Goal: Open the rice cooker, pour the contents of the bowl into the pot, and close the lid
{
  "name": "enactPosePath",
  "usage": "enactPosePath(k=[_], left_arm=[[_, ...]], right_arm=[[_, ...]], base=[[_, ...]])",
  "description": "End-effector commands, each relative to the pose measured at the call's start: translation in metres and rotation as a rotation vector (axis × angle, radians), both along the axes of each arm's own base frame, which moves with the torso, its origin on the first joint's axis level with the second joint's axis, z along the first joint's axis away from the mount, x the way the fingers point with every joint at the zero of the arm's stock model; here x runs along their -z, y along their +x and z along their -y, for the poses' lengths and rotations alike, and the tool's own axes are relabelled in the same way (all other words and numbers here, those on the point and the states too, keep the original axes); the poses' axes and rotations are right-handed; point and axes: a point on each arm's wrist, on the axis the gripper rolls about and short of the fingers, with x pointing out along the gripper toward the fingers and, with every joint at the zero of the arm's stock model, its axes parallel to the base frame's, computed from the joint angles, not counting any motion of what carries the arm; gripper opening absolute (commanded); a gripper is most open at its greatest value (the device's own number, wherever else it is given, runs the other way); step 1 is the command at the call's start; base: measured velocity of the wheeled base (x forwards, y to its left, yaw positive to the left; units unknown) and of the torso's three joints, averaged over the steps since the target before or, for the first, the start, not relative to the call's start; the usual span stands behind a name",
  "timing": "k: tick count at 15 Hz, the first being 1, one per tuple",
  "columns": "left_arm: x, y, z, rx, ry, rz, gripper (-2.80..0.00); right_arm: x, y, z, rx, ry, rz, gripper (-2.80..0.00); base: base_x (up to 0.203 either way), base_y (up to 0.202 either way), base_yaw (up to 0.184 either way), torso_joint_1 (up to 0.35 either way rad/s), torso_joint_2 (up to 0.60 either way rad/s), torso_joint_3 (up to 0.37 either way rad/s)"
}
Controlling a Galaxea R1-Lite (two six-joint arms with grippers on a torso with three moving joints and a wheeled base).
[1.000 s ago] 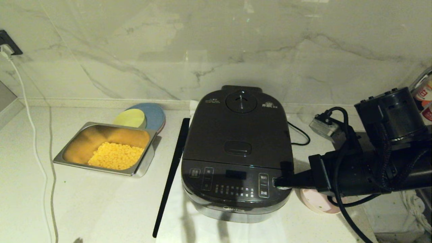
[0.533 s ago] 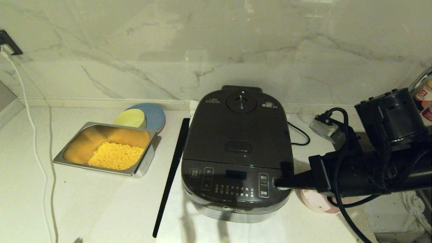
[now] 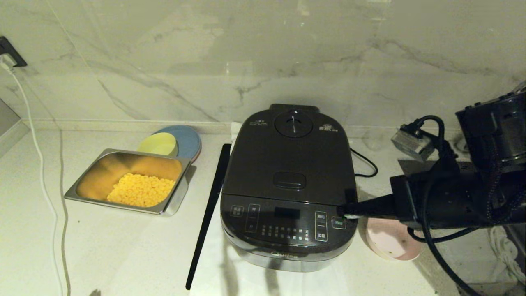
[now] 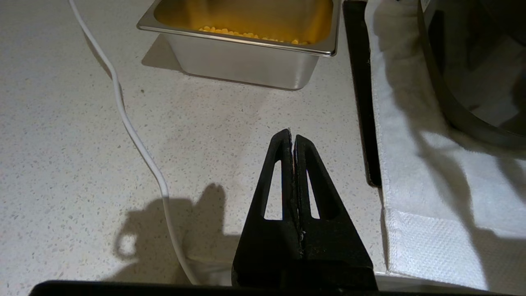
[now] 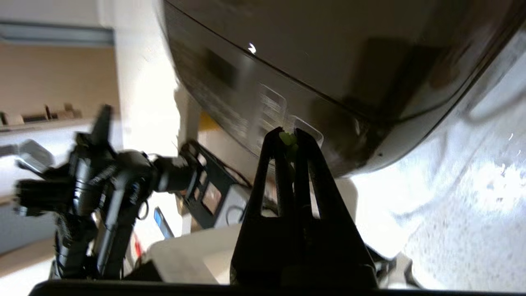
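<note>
A large dark grey-black rice cooker [image 3: 289, 185] sits on a white cloth [image 4: 431, 205] on the counter, its hinged lid [image 3: 291, 158] down. The right gripper [image 3: 349, 213], fingers pressed together with what may be green bits stuck between the tips, points at the front panel's right edge. A small pink bowl [image 3: 390, 242] rests just right of the cooker. The left gripper [image 4: 292, 137] hangs closed above the counter near a steel tray of corn [image 3: 131, 181].

Home kitchen: pale speckled bench [image 3: 115, 246] against a marble-veined wall [image 3: 205, 61], rice cooker [image 3: 289, 185] in the middle, steel tray [image 3: 174, 201] of corn [image 3: 141, 190] to the left, wall socket [image 3: 9, 51] far left.
</note>
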Motion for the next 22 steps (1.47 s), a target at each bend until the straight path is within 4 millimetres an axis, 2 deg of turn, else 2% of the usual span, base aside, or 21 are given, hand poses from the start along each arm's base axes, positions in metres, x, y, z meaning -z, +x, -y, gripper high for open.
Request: enactPosePath(k=[1, 4, 7, 10, 12, 15, 18, 20, 22], left_arm=[[0.003, 0.001, 0.0, 0.0, 0.0, -0.009, -2.8], [0.003, 0.001, 0.0, 0.0, 0.0, -0.009, -2.8], [0.003, 0.001, 0.0, 0.0, 0.0, -0.009, -2.8], [0.003, 0.001, 0.0, 0.0, 0.0, -0.009, -2.8], [0.003, 0.001, 0.0, 0.0, 0.0, -0.009, -2.8], [0.003, 0.001, 0.0, 0.0, 0.0, -0.009, -2.8], [0.003, 0.001, 0.0, 0.0, 0.001, -0.009, -2.8], [0.003, 0.001, 0.0, 0.0, 0.0, -0.009, -2.8], [0.003, 0.001, 0.0, 0.0, 0.001, -0.009, -2.8]], right_arm=[[-0.023, -0.013, 0.011, 0.012, 0.052, 0.077, -2.8], [-0.044, -0.028, 0.032, 0.072, 0.088, 0.162, -2.8], [-0.069, -0.054, 0.075, 0.357, 0.004, 0.283, -2.8], [-0.082, -0.102, 0.106, 0.635, -0.19, 0.439, -2.8], [-0.079, -0.143, 0.122, 0.801, -0.289, 0.537, -2.8], [-0.051, -0.209, 0.143, 0.967, -0.387, 0.647, -2.8], [0.002, -0.256, 0.149, 1.085, -0.515, 0.692, -2.8], [0.039, -0.261, 0.146, 1.118, -0.6, 0.661, -2.8], [0.068, -0.274, 0.143, 1.099, -0.613, 0.715, -2.8]], base=[[0.0, 0.0, 0.0, 0.0, 0.0, 0.0], [0.0, 0.0, 0.0, 0.0, 0.0, 0.0], [0.0, 0.0, 0.0, 0.0, 0.0, 0.0], [0.0, 0.0, 0.0, 0.0, 0.0, 0.0], [0.0, 0.0, 0.0, 0.0, 0.0, 0.0], [0.0, 0.0, 0.0, 0.0, 0.0, 0.0], [0.0, 0.0, 0.0, 0.0, 0.0, 0.0], [0.0, 0.0, 0.0, 0.0, 0.0, 0.0], [0.0, 0.0, 0.0, 0.0, 0.0, 0.0]])
